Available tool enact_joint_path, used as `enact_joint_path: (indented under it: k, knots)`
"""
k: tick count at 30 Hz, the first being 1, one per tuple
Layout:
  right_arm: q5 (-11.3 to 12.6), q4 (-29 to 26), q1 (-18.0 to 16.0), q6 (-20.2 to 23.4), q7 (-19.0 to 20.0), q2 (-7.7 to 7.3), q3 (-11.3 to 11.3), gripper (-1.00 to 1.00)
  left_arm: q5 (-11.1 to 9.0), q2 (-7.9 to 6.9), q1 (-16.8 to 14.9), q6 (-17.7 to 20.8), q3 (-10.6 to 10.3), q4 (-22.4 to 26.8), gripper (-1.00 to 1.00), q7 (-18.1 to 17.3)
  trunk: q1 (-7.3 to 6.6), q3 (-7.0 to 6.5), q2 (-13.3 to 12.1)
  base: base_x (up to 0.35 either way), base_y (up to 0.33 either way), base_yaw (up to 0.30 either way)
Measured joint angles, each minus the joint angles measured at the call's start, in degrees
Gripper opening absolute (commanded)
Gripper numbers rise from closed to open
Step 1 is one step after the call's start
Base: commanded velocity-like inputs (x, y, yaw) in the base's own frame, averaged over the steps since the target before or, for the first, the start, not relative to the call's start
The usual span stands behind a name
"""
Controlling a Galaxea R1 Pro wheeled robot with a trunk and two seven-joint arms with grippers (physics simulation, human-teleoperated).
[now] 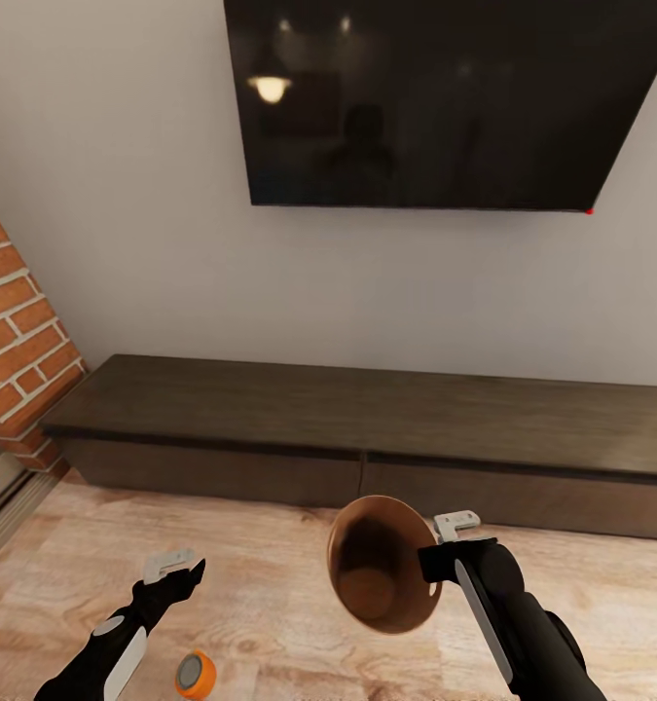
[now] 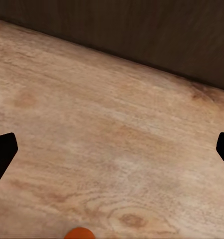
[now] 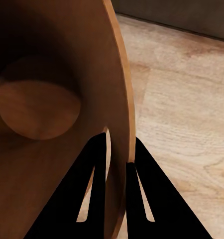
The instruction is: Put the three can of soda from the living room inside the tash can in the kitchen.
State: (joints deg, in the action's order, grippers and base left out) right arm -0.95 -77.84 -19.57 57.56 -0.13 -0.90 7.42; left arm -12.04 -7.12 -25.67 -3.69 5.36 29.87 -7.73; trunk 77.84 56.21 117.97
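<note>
As I read the head view, the round copper-toned bin with a dark inside (image 1: pixel 382 565) hangs off the floor, tipped so its mouth faces the camera, and I hold it with the right gripper (image 1: pixel 435 570). The right wrist view shows that gripper's two black fingers (image 3: pixel 94 164) straddling the bin's thin rim (image 3: pixel 123 124), one inside the wall and one outside, pinched together on it. The flat round bottom (image 3: pixel 37 104) of the bin shows smooth and brown, with a soft metallic sheen along the wall.

One small orange soda can with a grey round top (image 1: pixel 196 674) stands upright on the light wood plank floor (image 1: pixel 270 584), its long axis vertical. It lies just beside the left arm, below and slightly to the right of the left gripper (image 1: pixel 177 574), and well apart from the bin. I judge the left arm the nearer one for picking it up. The left gripper holds nothing; in the left wrist view its black fingertips (image 2: pixel 3 152) sit far apart at the two sides, with bare grainy planks between them and an orange sliver of the can (image 2: pixel 79 233) at the frame's edge.

Behind stand the long dark low cabinet (image 1: pixel 367 414) of matt wood, the black flat television (image 1: pixel 445 97) on a pale wall, and the red brick chimney (image 1: pixel 17 331) on the left.
</note>
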Motion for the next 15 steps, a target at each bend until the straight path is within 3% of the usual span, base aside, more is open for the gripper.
enact_joint_path:
  k: [15]
  knots:
    - [0.03, 0.0, 0.0, 0.0, 0.01, 0.0, 0.0, -1.0, 0.0, 0.0, 0.0, 0.0, 0.0, -0.05, 1.0, 0.0, 0.0, 1.39, 0.0, 0.0, 0.0, 0.0]
